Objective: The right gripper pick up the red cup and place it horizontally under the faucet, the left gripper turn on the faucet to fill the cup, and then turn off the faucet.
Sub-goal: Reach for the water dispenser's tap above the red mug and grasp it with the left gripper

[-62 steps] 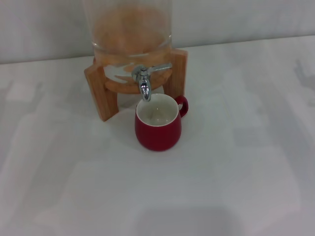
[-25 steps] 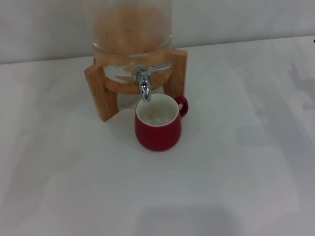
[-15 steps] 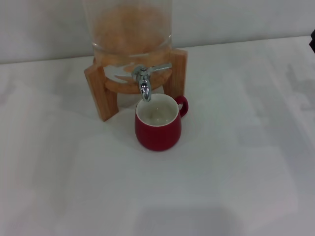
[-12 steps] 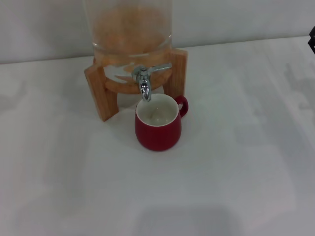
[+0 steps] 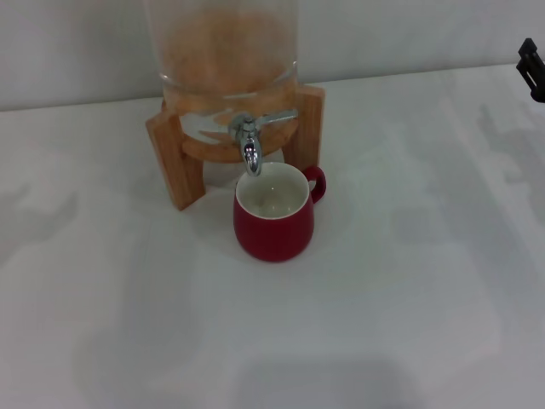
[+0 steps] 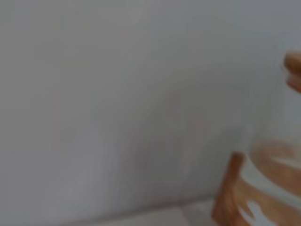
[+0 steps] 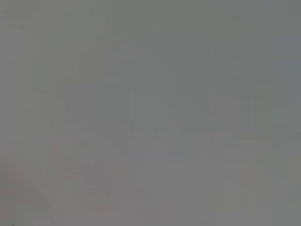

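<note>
The red cup (image 5: 273, 218) stands upright on the white table, its white inside showing and its small handle to the right. The chrome faucet (image 5: 249, 136) sits right above the cup's rim, its lever pointing right and its spout pointing down. It is fitted to a glass dispenser (image 5: 223, 60) on a wooden stand (image 5: 173, 155). A black tip of my right gripper (image 5: 531, 66) shows at the far right edge, well away from the cup. My left gripper is out of view; the left wrist view shows mostly the wall, with part of the wooden stand (image 6: 226, 192) and the glass at the right.
A grey wall (image 5: 409, 34) runs behind the white table (image 5: 383, 281). The right wrist view shows only plain grey.
The black tip of my right gripper has come further into view at the far right edge. The cup and the faucet have not moved.
</note>
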Controlling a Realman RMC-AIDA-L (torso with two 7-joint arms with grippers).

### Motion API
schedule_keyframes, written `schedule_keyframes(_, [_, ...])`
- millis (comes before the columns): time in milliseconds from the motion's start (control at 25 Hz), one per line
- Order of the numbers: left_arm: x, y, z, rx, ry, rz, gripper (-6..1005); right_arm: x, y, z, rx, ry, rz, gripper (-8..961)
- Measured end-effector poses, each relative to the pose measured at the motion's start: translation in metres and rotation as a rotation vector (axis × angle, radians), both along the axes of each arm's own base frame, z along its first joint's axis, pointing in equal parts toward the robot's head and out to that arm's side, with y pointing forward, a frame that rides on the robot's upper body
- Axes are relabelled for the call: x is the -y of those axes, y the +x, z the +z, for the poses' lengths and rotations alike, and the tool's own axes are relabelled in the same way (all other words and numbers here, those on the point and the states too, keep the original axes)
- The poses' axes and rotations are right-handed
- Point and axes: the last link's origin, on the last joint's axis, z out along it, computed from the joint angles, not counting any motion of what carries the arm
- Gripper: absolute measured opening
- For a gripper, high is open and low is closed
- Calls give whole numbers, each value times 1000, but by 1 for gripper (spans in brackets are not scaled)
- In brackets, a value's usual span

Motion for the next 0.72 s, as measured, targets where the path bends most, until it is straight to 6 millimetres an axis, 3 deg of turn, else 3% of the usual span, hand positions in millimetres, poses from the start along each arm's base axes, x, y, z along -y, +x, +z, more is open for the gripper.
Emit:
schedule_keyframes(360, [26,15,-15,-71,-223,57,831,1,-1,-5,8,-28,3,685])
schedule_keyframes(560, [29,21,-11,-57,-196,-13,832,4,1,-9,10,-41,0,685])
schedule_keyframes(720, [21,24,-9,-89,-159,-101,832,5,0,-12,11,-58,8,684])
